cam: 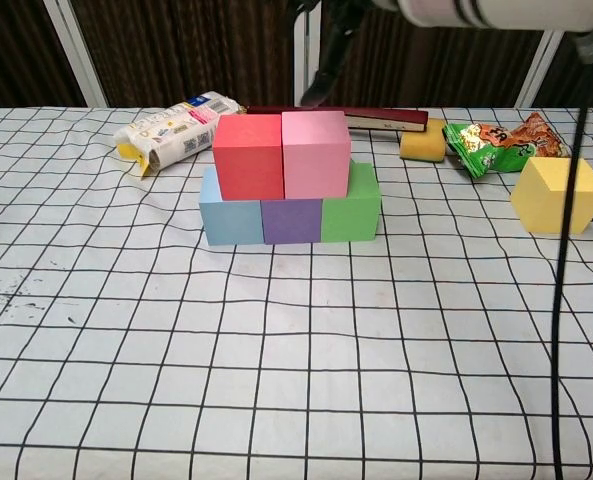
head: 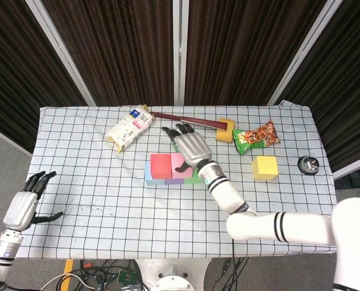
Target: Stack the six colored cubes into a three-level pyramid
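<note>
Yellow cube (head: 264, 167) sits alone at 3 o'clock of the stack — head view shows right hand (head: 190, 147) spread and empty, left hand (head: 23, 205) likewise off-desk. Chest view: red cube (cam: 248, 156) and pink cube (cam: 315, 153) topped two levels; yellow looks light, rigid — pinch opposite flat faces.

Right hand (head: 190, 145) cropped in chest view (fingers (cam: 328, 60) only); green cube (head: 195, 177) perhaps half-hidden overhead.
</note>
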Controlling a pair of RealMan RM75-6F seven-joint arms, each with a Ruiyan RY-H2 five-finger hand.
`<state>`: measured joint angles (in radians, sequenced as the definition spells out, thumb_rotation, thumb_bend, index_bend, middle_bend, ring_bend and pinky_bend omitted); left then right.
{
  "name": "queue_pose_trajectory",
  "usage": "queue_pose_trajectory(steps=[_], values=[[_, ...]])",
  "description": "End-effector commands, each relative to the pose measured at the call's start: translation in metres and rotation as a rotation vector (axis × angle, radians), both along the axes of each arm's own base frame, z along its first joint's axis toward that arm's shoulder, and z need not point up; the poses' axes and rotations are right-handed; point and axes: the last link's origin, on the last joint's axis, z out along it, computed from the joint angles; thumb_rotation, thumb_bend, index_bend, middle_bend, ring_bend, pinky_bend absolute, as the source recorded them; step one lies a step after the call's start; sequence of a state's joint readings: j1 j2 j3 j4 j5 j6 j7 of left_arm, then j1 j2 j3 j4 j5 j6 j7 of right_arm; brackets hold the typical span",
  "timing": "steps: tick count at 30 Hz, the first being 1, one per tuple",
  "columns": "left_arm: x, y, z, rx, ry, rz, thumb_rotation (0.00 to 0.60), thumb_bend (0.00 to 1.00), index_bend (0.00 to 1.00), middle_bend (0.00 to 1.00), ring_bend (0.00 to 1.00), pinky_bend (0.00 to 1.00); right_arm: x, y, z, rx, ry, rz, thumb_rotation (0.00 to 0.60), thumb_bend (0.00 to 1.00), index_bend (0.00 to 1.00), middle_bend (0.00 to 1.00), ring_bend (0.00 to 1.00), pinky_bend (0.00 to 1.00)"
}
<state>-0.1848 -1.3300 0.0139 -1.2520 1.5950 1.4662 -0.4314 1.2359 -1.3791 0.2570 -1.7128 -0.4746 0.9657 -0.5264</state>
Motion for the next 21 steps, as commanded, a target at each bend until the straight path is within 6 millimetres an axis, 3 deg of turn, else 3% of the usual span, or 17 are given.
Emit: queue_pose_trajectory(steps=[1,5,11,17,21], values=[[0.0,0.0,0.0,0.006,-0.001,-0.006,0.6,0.0,0.06,0.11,0.02,0.07,-0.046,0.001,0.032,-0.115,0.137,-0.002,0.6,0.0,0.0,0.16,0.0,0.0],[0.003,0.001,-0.003,0.01,-0.004,-0.023,0.6,0.0,0.06,0.11,0.02,0.07,-0.099,0.002,0.054,-0.158,0.204,-0.096,0.6,0.0,0.0,0.16,0.0,0.0],[0.008,0.001,-0.009,-0.009,0.003,-0.037,0.6,0.0,0.06,0.11,0.02,0.07,-0.171,0.011,0.072,-0.178,0.271,-0.222,0.6,0.0,0.0,0.16,0.0,0.0],[0.013,0.002,-0.015,-0.03,0.009,-0.048,0.6,0.0,0.06,0.11,0.02,0.07,-0.22,0.021,0.077,-0.179,0.32,-0.293,0.6,0.0,0.0,0.16,0.0,0.0],[0.015,0.001,-0.018,-0.035,0.012,-0.052,0.6,0.0,0.06,0.11,0.02,0.07,-0.237,0.02,0.071,-0.168,0.312,-0.314,0.6,0.0,0.0,0.16,0.0,0.0]])
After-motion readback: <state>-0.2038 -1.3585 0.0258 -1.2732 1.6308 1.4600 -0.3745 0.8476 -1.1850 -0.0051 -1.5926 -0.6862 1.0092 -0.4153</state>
